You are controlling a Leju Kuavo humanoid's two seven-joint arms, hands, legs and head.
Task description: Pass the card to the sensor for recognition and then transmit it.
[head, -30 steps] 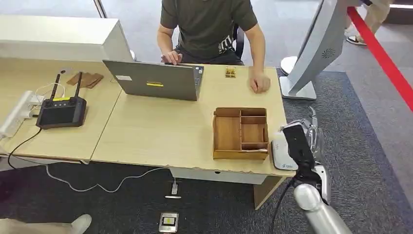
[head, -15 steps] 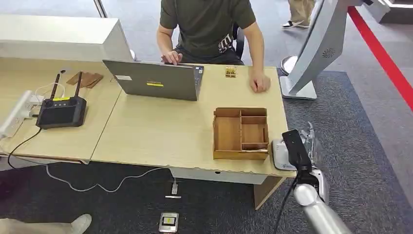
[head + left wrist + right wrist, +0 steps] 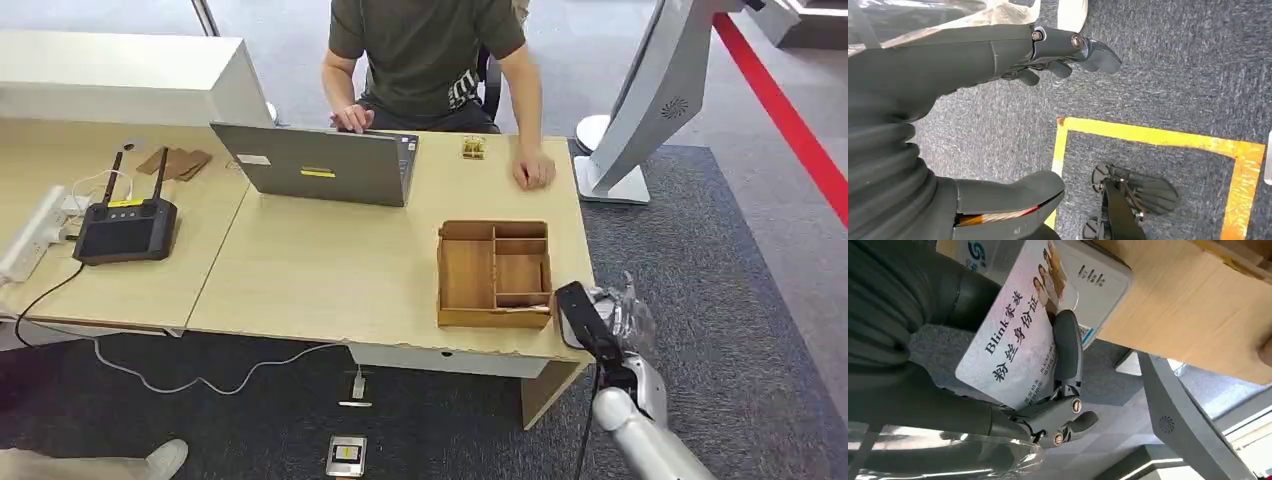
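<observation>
Right hand (image 3: pixel 1048 385) grips the card (image 3: pixel 1018 335) at the desk's (image 3: pixel 330 270) near right corner, over the white sensor (image 3: pixel 1093 277).

Seen from the head, the arm's black camera block hides most of the sensor, and the card cannot be made out; the right wrist view shows the printed card pinned under a dark finger, overlapping the sensor's top. Left hand (image 3: pixel 1048 55) hangs over carpet, fingers open and extended, holding nothing. Just beside the sensor, the wooden tray's (image 3: pixel 494 274) front right compartment holds a thin white item.
</observation>
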